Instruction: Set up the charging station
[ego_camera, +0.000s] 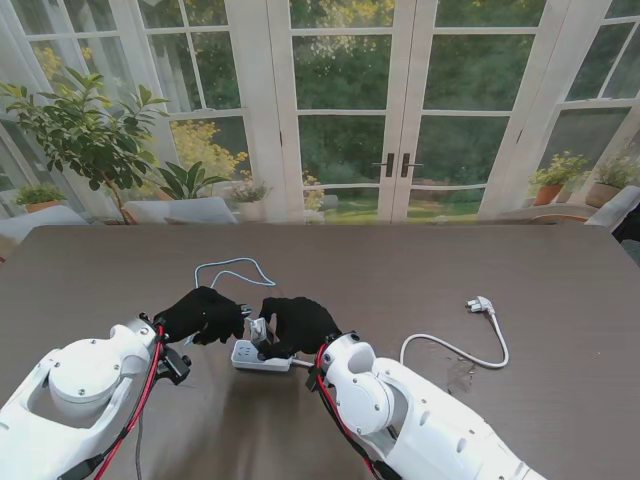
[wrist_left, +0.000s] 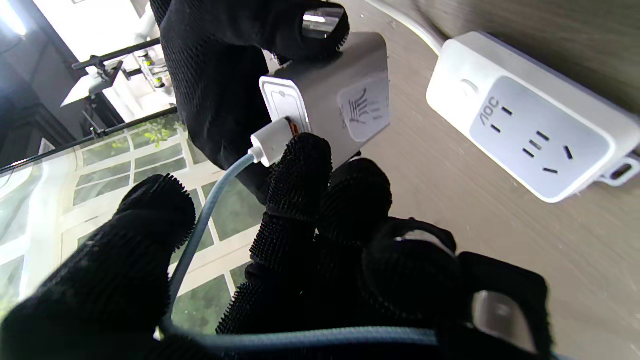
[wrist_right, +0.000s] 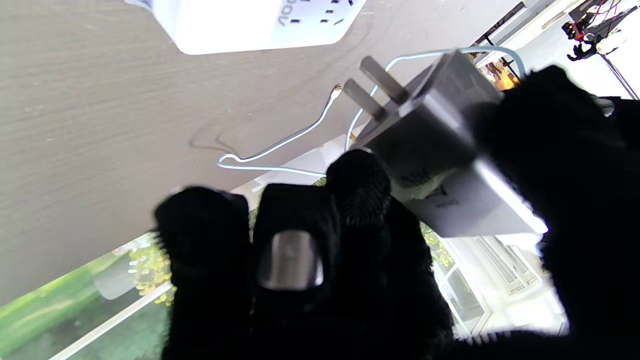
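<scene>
L robot hand (ego_camera: 203, 314) has let go of the light-blue cable's white plug, already seated in the charger (wrist_left: 345, 100). R robot hand (ego_camera: 297, 323) grips the charger body, held off the worktop (ego_camera: 420, 270), prongs bare, just above the power strip (ego_camera: 262, 356). Charger: light, rigid, prob. slick; hold its flat sides. Cable's limp, so grip at the plug.

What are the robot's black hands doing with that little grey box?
The right hand is holding a grey wall charger up in the air, with its two metal prongs bare. The left hand is at the pale blue cable, whose white plug sits in the charger's port. The white power strip lies on the brown table between the hands, its sockets empty in the wrist views. Its own plug lies loose to the right.
</scene>
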